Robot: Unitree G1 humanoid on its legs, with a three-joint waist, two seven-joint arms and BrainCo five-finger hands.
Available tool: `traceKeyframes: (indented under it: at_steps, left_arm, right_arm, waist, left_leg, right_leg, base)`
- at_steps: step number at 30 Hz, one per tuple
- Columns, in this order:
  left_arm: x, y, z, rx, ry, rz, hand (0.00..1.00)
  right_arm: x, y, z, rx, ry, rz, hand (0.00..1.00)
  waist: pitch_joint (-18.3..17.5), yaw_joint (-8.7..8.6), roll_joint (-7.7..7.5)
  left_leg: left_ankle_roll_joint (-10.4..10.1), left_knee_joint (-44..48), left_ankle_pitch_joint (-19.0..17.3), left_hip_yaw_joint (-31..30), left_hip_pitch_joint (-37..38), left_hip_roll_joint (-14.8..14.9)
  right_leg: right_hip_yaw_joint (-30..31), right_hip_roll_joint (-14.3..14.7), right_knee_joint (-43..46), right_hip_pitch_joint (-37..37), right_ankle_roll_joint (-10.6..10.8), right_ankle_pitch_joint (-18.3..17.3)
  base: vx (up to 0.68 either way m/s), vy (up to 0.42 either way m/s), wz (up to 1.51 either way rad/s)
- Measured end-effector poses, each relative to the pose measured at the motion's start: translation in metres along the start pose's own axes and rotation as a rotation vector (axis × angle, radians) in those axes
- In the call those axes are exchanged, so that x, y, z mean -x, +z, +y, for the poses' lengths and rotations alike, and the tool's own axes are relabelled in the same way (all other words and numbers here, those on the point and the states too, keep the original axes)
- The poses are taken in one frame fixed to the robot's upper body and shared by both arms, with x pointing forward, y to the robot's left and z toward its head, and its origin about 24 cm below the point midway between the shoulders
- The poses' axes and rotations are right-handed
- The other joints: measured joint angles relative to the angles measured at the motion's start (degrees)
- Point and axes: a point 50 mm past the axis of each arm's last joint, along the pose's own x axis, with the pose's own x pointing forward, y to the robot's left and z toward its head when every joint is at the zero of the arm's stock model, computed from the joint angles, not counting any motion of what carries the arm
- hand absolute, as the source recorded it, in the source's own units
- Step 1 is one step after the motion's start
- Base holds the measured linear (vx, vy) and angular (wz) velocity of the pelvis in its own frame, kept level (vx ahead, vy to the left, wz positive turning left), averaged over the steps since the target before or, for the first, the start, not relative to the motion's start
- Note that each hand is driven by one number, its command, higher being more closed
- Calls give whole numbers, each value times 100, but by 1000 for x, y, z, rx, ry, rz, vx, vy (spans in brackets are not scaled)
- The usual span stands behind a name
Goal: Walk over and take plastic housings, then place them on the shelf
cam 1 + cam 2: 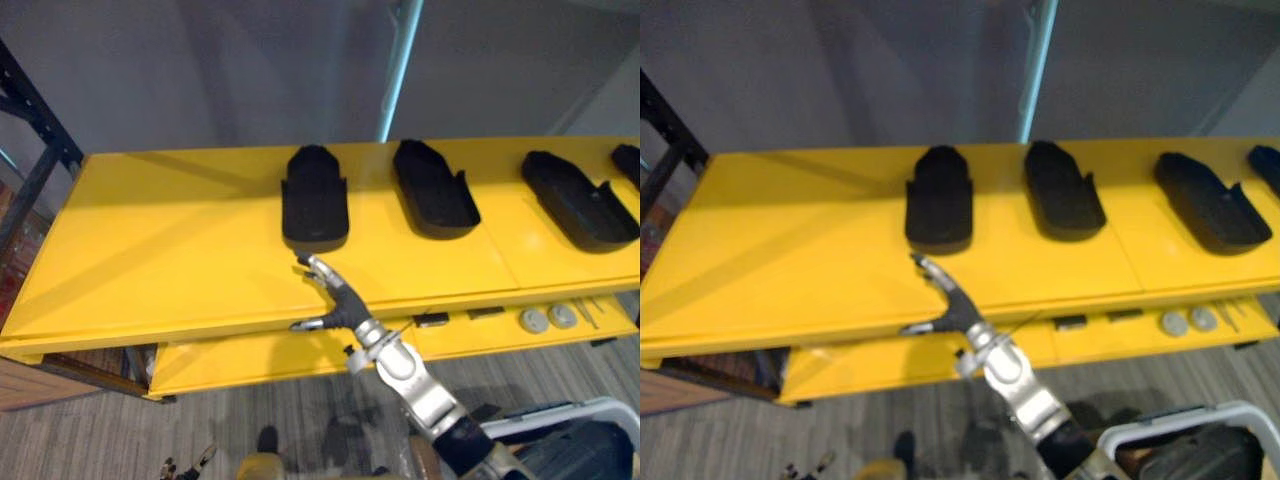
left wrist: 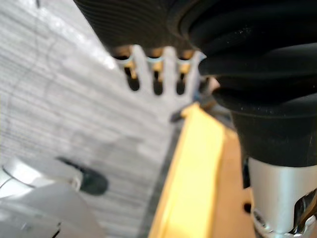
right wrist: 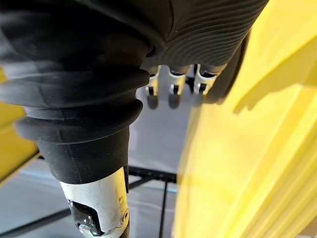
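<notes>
Right hand [image 1: 338, 298] spread, empty, just in front of leftmost black plastic housing [image 1: 314, 197] on yellow shelf [image 1: 150, 250]. Other black housings [image 1: 433, 190] further right. Left hand [image 2: 168, 74] above grey floor [image 2: 59, 109], open and empty.

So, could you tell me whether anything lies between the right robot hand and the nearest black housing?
Nothing visible does. The right robot hand, open, is at the front edge of the yellow shelf, just before the leftmost housing, with bare shelf top alone between them.
</notes>
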Motion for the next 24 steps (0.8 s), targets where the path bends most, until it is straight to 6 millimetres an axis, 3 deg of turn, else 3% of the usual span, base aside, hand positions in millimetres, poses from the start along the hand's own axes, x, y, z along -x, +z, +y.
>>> traceKeyframes:
  at_steps: [6, 12, 24]
  left_arm:
    - [0, -1, 0, -3, 1, 6, 0]
    - [0, -1, 0, -4, 1, 10, 0]
    - [0, -3, -1, -14, -2, 23, 0]
  right_arm:
    - [-8, -21, -11, -1, -87, 109, 0]
    - [-19, -21, -41, 18, -226, 117, 0]
    - [-32, -23, -61, 30, -315, 158, 0]
  waist:
    - [-22, 54, -33]
    - [-20, 109, -29]
    - [-14, 136, -14]
  left_leg:
    - [-2, 0, 3, -35, -1, -14]
    - [4, 0, 16, -111, 8, -53]
    - [30, -2, 60, -212, 16, -67]
  right_leg:
    - [-24, -2, 10, 11, -1, 0]
    - [-75, 0, 9, 63, -9, -5]
    - [-207, 4, 9, 129, -21, -12]
  base:
    - [-4, -2, 1]
    - [0, -1, 5]
    - [-2, -7, 3]
